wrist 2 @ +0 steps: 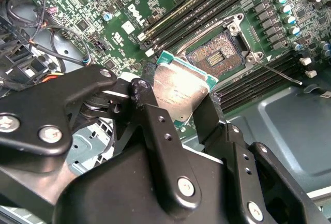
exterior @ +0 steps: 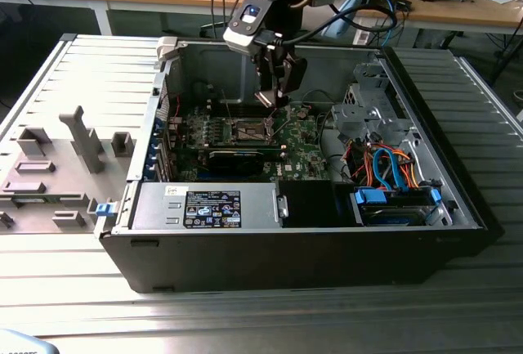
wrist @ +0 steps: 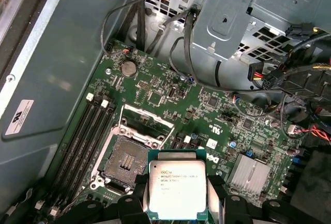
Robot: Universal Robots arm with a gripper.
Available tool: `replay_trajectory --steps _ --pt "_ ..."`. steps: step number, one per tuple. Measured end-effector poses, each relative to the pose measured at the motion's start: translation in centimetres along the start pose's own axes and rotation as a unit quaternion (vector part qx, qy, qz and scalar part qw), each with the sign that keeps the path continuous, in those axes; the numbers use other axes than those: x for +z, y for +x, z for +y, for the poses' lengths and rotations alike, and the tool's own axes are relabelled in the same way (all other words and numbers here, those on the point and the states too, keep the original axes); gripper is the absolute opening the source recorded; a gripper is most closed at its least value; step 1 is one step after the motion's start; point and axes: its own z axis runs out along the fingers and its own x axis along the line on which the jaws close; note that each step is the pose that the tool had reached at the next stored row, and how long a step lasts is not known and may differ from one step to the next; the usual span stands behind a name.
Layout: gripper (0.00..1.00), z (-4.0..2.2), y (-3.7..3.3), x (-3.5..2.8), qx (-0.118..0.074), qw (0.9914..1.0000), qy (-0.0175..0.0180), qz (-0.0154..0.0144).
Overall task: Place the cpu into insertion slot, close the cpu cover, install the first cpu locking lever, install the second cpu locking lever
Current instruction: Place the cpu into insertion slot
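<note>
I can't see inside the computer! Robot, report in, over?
Copy: gripper shut on the cpu. Held above the green board beside the insertion slot, not seated. The cpu cover lifted, slot uncovered.

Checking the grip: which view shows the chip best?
First wrist view: the chip faces the camera squarely. Second wrist view shows it slanted between the fingers; in the exterior view the gripper hides it.

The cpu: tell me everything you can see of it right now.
The cpu is a flat square chip with a dull silver-grey metal top that bears small print, and a thin green edge around it. The tool grips it by two opposite edges between black fingers, with its metal top facing both wrist views. It is not seated: the insertion slot lies bare on the green board, apart from it.
</note>
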Motion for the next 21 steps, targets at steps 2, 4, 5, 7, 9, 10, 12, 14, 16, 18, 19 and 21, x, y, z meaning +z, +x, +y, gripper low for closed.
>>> replay_trajectory --steps 2,4,5,7,9,10,12,14,16,18,19,21 --pt "0.54 0.0 0.0 0.01 0.003 1.0 0.0002 -0.0001" --pt "0.54 0.0 0.0 0.01 0.005 0.99999 0.0004 -0.0001" --pt "0.54 0.0 0.0 0.02 0.008 0.99997 0.0006 -0.0002" --pt "0.54 0.0 0.0 0.02 0.012 0.99992 0.001 -0.0004" --pt "0.54 0.0 0.0 0.03 0.015 0.99988 0.0012 -0.0005" --pt "0.54 0.0 0.0 0.03 0.016 0.99986 0.0013 -0.0005" --pt "0.54 0.0 0.0 0.03 0.019 0.99983 0.0015 -0.0006" --pt "0.54 0.0 0.0 0.04 0.021 0.99978 0.0017 -0.0006" --pt "0.54 0.0 0.0 0.04 0.024 0.9997 0.0019 -0.0008" --pt "0.54 0.0 0.0 0.05 0.027 0.99964 0.0021 -0.0008" --pt "0.54 0.0 0.0 0.05 0.028 0.99959 0.0022 -0.0009" --pt "0.54 0.0 0.0 0.05 0.031 0.99951 0.0025 -0.001"
